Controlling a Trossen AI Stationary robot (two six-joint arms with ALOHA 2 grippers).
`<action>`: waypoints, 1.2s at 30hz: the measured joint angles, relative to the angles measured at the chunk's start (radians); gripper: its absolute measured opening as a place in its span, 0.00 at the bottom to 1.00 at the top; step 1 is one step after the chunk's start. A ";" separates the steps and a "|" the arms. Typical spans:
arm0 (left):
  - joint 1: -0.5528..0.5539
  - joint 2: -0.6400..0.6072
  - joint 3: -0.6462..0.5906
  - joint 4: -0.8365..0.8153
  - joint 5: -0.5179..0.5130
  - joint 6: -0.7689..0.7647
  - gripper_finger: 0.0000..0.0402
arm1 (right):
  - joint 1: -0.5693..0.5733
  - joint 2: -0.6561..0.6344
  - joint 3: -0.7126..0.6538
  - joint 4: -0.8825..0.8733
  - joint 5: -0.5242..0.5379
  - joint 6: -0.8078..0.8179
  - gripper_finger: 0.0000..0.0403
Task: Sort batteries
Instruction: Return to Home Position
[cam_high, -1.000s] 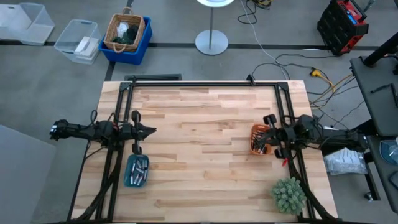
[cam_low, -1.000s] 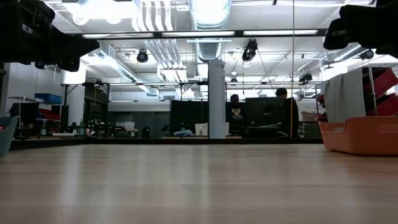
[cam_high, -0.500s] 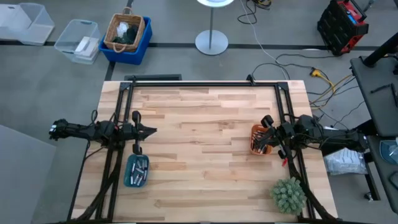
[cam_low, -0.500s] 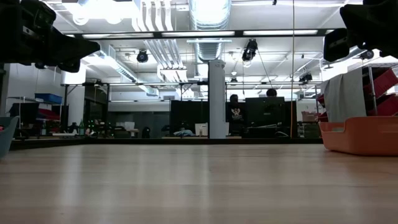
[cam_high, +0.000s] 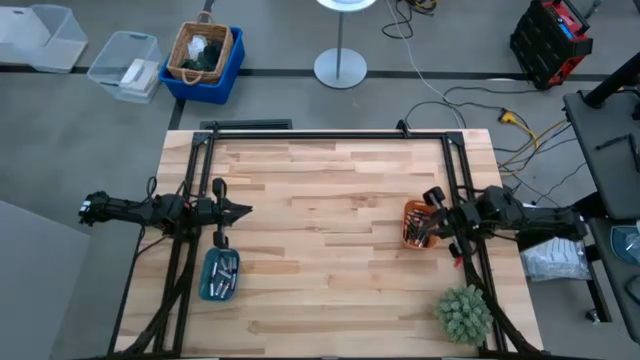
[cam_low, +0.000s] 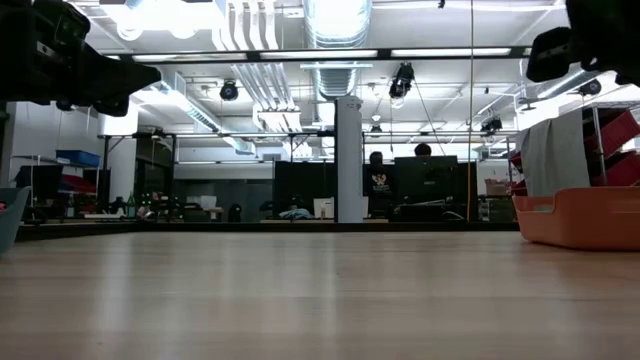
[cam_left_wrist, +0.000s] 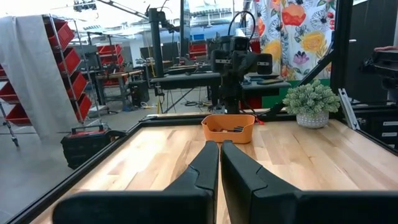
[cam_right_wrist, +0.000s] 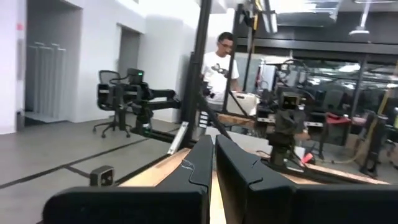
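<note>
With the left gripper (cam_high: 244, 210) and right gripper (cam_high: 432, 194) both clenched on nothing, the orange tray (cam_left_wrist: 227, 134) below the right fingers (cam_right_wrist: 196, 165) could be clipped by a low retreat and its batteries (cam_left_wrist: 234, 129) spilled.

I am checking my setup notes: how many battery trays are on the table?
2. The teal tray lies near the left edge of the table; the orange tray sits near its right edge. No other tray shows there.

Your right end effector (cam_high: 436, 216): eased back toward the desk's right edge | low view: it sits further right, background person (cam_low: 422, 152) stepped left.
</note>
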 joint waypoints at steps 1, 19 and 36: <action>0.000 0.000 0.000 0.000 0.000 0.000 0.00 | 0.011 -0.014 0.000 -0.013 0.000 -0.008 0.03; 0.000 0.000 0.000 0.000 0.000 0.000 0.00 | 0.137 -0.052 0.000 -0.213 0.156 -0.122 0.03; 0.000 0.000 0.000 0.000 0.000 0.000 0.00 | 0.137 -0.007 0.000 -0.218 0.156 0.053 0.03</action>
